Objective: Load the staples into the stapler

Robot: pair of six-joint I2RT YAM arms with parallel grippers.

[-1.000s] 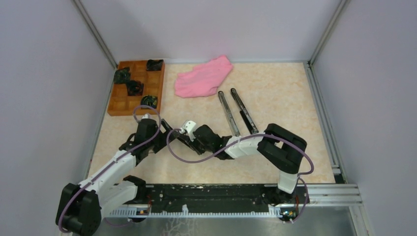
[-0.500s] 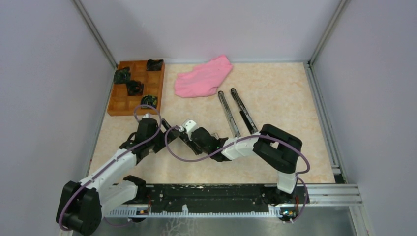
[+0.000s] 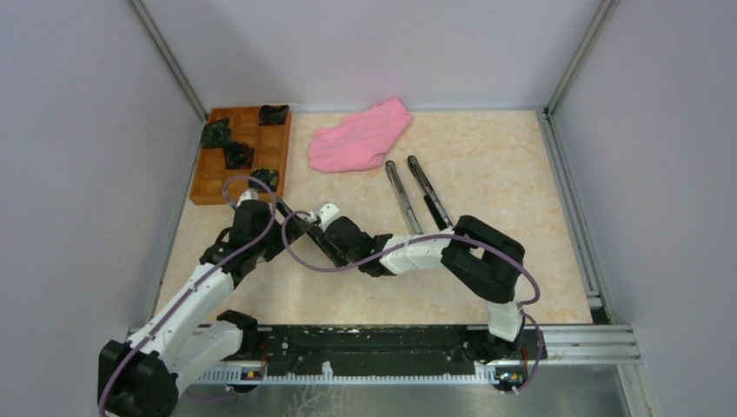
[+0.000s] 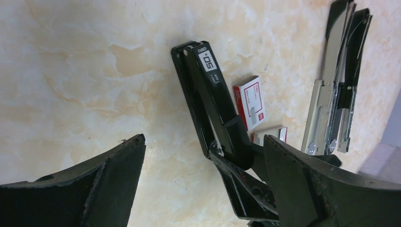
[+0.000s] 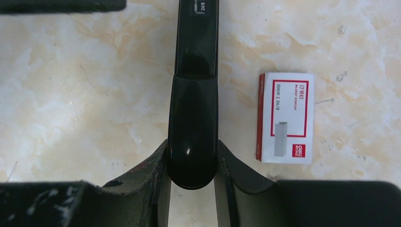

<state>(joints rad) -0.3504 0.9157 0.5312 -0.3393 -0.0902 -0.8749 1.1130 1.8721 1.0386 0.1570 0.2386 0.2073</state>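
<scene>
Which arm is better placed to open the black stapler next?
Left, probably. The left tool is open and empty near the free end of the black stapler, while the right tool is shut on its other end.

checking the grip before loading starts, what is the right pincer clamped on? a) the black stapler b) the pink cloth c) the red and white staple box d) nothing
a: in the right wrist view the right pincer has a finger pressed on each side of the black stapler at its rounded end, while the staple box lies apart beside it.
</scene>
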